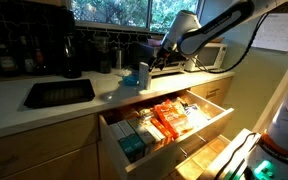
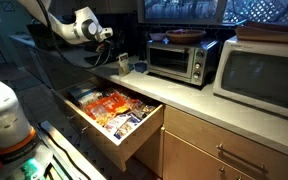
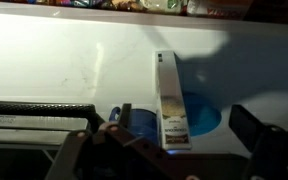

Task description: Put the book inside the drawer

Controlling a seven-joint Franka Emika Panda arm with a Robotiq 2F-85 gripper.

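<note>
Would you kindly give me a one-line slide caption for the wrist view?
Open jaws hover above the book on the white counter.

A toaster oven [image 2: 182, 60] stands beside the microwave [image 2: 266, 80].

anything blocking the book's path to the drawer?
Nothing visible. The book stands upright near the counter edge, above the open drawer, with only bare counter between. Packets take up much of the drawer.
</note>
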